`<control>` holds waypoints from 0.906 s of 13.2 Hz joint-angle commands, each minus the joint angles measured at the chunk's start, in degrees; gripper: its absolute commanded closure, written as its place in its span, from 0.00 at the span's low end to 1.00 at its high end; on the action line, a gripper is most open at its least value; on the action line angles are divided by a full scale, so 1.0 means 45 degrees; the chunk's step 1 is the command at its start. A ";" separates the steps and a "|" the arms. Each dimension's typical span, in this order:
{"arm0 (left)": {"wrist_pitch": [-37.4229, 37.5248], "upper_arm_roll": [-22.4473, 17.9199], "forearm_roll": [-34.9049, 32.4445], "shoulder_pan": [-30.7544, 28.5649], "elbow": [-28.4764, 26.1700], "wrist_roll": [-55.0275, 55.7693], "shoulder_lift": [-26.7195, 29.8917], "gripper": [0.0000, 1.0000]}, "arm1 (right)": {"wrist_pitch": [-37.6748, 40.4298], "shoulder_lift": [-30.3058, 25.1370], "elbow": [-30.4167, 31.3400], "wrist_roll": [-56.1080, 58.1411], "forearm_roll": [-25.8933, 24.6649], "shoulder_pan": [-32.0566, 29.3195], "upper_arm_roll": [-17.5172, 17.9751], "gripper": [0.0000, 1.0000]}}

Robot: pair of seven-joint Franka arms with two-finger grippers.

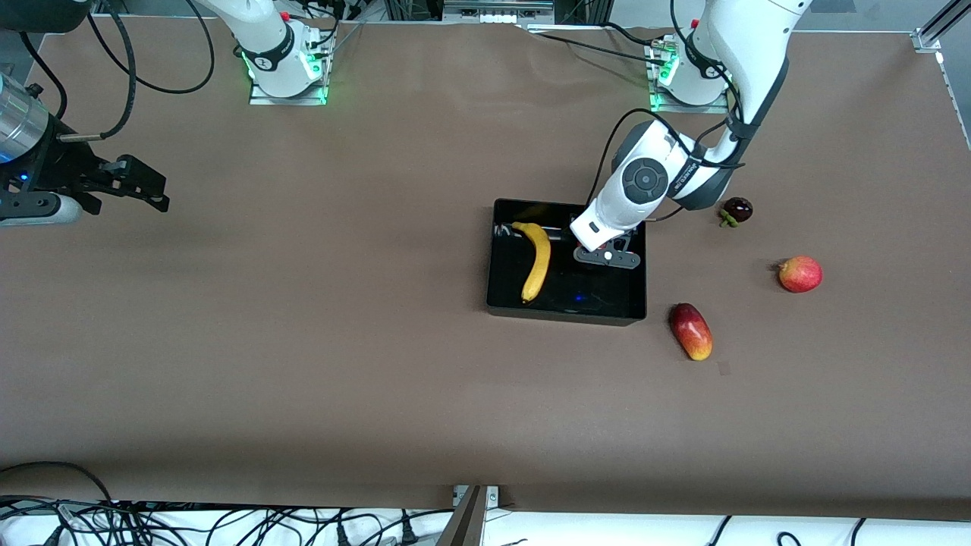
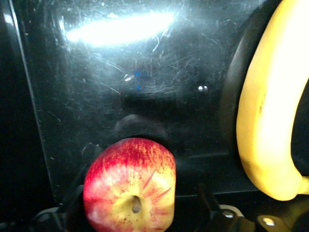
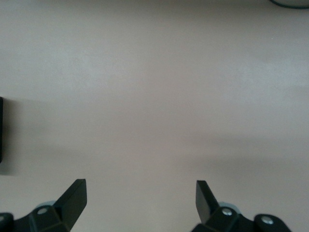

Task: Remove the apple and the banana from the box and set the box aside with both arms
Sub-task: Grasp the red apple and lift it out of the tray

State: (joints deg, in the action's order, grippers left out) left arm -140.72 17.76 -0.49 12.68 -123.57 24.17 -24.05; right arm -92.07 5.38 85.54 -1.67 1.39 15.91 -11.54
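Nearest your front camera lay the oblong red-yellow mango [image 1: 691,331] on the brown worktop [image 1: 303,341], just off the tray's corner toward the left arm's end. At about two o'clock from it sat the round red fruit with a pointed tip [image 1: 799,274], and farther from the camera, at roughly twelve o'clock from the mango, a small dark fruit [image 1: 736,210].

You had the glossy black tray [image 1: 565,310] at mid-worktop. The banana [image 1: 535,260] lay inside it, in the half toward the right arm's end, running from twelve to six o'clock along the tray floor.

Your left end effector [image 1: 607,254] was down inside the tray's other half, just starting to close on the apple [image 2: 129,186]; in the left wrist view the apple sat between the black fingers [image 2: 217,212], with the banana beside it.

Your right end effector [image 1: 140,186] waited over bare worktop at the right arm's end, well apart from the tray, its fingers [image 3: 72,198] spread wide with nothing between them.
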 commanded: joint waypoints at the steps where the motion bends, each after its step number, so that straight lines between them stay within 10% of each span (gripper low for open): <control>1: -0.0097 -0.0059 -0.0302 0.0072 0.0038 0.0273 0.0070 0.65 | 0.0108 -0.0083 -0.0025 0.0058 -0.0016 -0.0098 0.0104 0.00; 5: 0.0874 -0.0175 -0.0302 -0.0103 0.0874 0.0215 0.1005 0.74 | 0.0108 -0.0083 -0.0044 0.0058 -0.0016 -0.0117 0.0104 0.00; 9: 0.6533 -0.0176 -0.0302 -0.1019 0.4095 -0.0815 0.1203 0.74 | 0.0108 -0.0083 -0.0044 0.0097 -0.0016 -0.0117 0.0104 0.00; 12: 0.7870 -0.0117 -0.0321 -0.3144 0.3791 -0.4030 0.1612 0.74 | 0.0108 -0.0083 -0.0044 0.0116 -0.0016 -0.0098 0.0104 0.00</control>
State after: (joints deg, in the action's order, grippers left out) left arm -108.15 16.66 -1.18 4.43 -105.47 15.06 -17.07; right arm -92.07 5.38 85.54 -1.62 1.39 15.91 -11.54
